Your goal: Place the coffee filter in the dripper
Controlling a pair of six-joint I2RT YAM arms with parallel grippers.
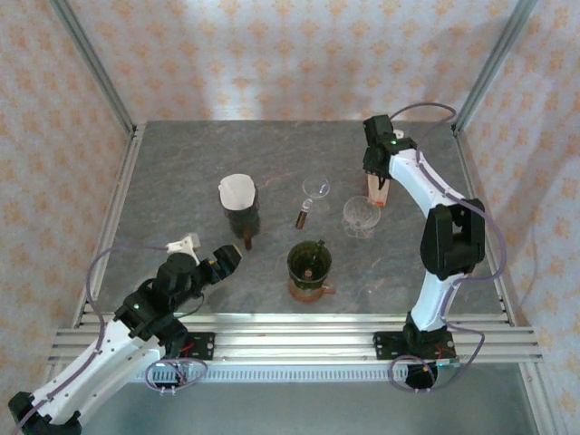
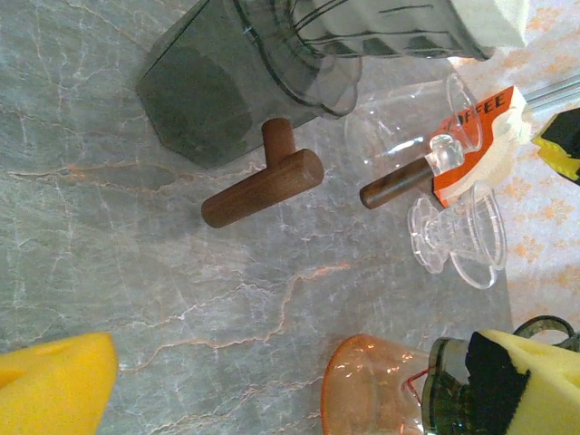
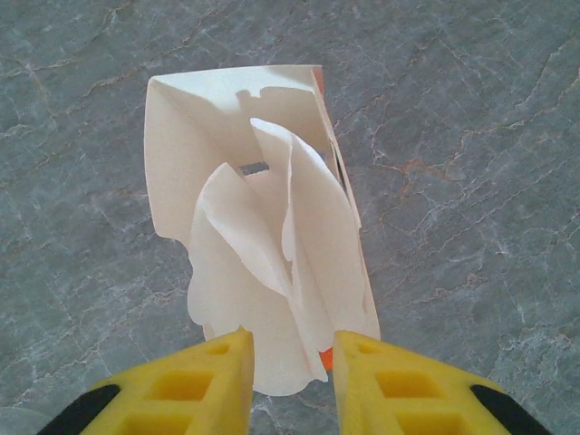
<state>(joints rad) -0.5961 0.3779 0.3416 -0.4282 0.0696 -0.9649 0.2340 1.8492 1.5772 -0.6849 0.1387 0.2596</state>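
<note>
Yellow foam pads [image 3: 213, 385] of your right gripper [image 3: 293, 349] show at the bottom of the wrist view. They stand a narrow gap apart, and the lower edge of a white fluted paper coffee filter [image 3: 263, 254] is beyond that gap, not yet in it. They do not press it yet.

Several filters fan out of the orange-and-white filter packet [image 2: 478, 122], so you may lift two at once. You may also crumple the thin paper if the pinch is only on its rim. I think the light packet may tip when you pull.

Your left gripper [image 1: 224, 261], at the lower left of the overhead view, is spread wide and holds nothing.

Just below the packet stands a clear plastic dripper [image 1: 361, 216]. Left of it are:
- a small clear glass cup with a wooden handle;
- a dark green dripper on an amber base [image 1: 309, 265];
- a smoky pitcher with a wooden handle [image 1: 240, 216], with white paper in it.

Which dripper is meant I cannot tell. Carry the filter high over these things.
</note>
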